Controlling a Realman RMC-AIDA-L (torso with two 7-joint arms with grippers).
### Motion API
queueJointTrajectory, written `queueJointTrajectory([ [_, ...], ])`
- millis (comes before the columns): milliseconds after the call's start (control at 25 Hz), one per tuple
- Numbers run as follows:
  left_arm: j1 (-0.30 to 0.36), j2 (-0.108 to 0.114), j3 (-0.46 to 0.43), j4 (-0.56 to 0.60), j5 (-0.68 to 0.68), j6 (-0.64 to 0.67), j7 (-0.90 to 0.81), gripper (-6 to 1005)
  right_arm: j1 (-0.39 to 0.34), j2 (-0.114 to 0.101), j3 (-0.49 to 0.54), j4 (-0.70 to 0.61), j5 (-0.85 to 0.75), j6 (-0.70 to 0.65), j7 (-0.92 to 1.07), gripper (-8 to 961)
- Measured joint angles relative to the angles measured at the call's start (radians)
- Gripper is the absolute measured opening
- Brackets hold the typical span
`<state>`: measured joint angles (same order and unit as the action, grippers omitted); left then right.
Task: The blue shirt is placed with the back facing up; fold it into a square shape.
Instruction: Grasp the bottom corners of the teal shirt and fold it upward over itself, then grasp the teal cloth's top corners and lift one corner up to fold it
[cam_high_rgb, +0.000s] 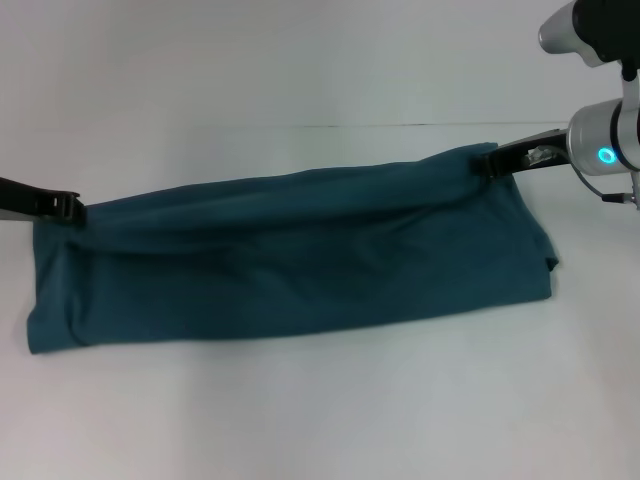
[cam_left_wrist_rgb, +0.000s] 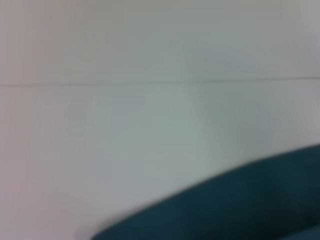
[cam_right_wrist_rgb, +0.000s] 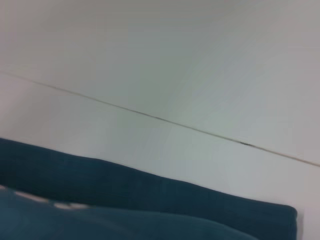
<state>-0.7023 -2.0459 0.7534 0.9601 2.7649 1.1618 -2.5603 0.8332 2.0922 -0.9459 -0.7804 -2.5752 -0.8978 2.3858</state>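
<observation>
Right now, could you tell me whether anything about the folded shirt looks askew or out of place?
The dark teal-blue cotton shirt lies as a long band, not square. Its layers are misaligned at the right end, where a lower edge juts out. The left gripper and right gripper pinch its far corners.

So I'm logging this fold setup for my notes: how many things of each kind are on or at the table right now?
Blue shirt: 1
Grippers, left gripper and right gripper, one at each far corner of the shirt: 2
White table: 1
Total: 4
</observation>
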Motion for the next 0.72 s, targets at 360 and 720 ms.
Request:
queueJointTrajectory([
  [360,0.006,-0.003,0.002,-0.022,-0.001,-0.071,-0.003,324,0.016,0.001,-0.004,0.012,0.001,0.044,0.016,384],
  [720,0.010,-0.013,0.003,0.012,-0.003,-0.114,0.006,692,0.022,-0.001,-0.010,0.013,0.000,0.061,0.037,609],
])
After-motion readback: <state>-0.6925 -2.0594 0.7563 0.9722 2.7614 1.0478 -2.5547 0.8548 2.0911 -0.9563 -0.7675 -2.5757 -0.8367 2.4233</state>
